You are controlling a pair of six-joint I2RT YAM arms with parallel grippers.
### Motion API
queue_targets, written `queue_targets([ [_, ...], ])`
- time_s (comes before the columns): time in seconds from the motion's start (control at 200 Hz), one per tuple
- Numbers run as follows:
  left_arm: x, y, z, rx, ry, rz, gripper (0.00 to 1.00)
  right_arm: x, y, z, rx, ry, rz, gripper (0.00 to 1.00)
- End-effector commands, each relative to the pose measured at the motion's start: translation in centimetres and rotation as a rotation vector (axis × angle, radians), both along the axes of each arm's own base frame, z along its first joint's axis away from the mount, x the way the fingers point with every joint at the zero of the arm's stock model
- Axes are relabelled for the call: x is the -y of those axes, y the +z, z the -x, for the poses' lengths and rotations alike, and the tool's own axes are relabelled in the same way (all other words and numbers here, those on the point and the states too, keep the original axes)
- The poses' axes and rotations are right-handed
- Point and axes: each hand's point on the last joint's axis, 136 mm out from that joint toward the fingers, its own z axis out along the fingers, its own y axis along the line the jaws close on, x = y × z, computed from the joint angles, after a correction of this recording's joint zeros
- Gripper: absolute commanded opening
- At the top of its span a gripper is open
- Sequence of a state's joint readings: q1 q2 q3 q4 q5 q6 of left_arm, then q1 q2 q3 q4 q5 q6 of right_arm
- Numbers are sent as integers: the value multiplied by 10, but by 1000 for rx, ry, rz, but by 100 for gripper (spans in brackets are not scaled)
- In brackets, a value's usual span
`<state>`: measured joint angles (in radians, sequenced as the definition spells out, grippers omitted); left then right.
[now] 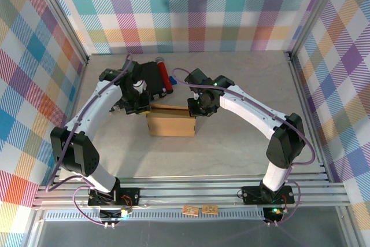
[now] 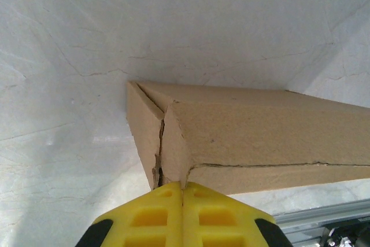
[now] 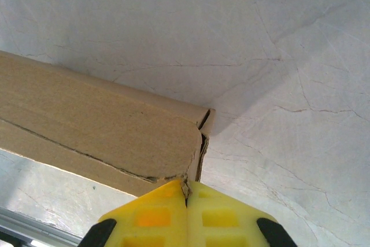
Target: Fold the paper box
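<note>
The paper box [image 1: 171, 124], plain brown cardboard, stands in the middle of the table between my two arms. My left gripper [image 1: 132, 107] is at the box's left end. In the left wrist view its yellow fingertips [image 2: 182, 186] are shut on the folded corner edge of the box [image 2: 260, 137]. My right gripper [image 1: 195, 108] is at the right end. In the right wrist view its fingertips [image 3: 186, 189] are shut, with a frayed bit of the box's [image 3: 87, 120] corner pinched between them. Slits run along the box's side seams.
A black case [image 1: 149, 74] with a red cylinder [image 1: 164, 72] lies just behind the box, close to the left arm. Plaid walls enclose the pale table [image 1: 243, 85]. Aluminium rails [image 1: 191, 192] run along the near edge, with two small brown tags [image 1: 199, 210] beyond them.
</note>
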<state>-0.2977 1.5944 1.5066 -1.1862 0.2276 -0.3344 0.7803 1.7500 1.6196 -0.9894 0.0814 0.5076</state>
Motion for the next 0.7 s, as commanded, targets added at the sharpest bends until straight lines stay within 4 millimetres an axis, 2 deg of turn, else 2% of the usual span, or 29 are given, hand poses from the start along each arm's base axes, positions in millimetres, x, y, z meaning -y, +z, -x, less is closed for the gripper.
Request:
queue_targets([
  [0.0,8,8,5,-45,12,56,0,2,-17,11,-69,39,55,0],
  [0.235,7,-1,10,-77,14,53,0,1,-17,10,-70,38,57,0],
  [0.695,2,-19,14,-2,29,53,0,1,-17,10,-68,30,53,0],
])
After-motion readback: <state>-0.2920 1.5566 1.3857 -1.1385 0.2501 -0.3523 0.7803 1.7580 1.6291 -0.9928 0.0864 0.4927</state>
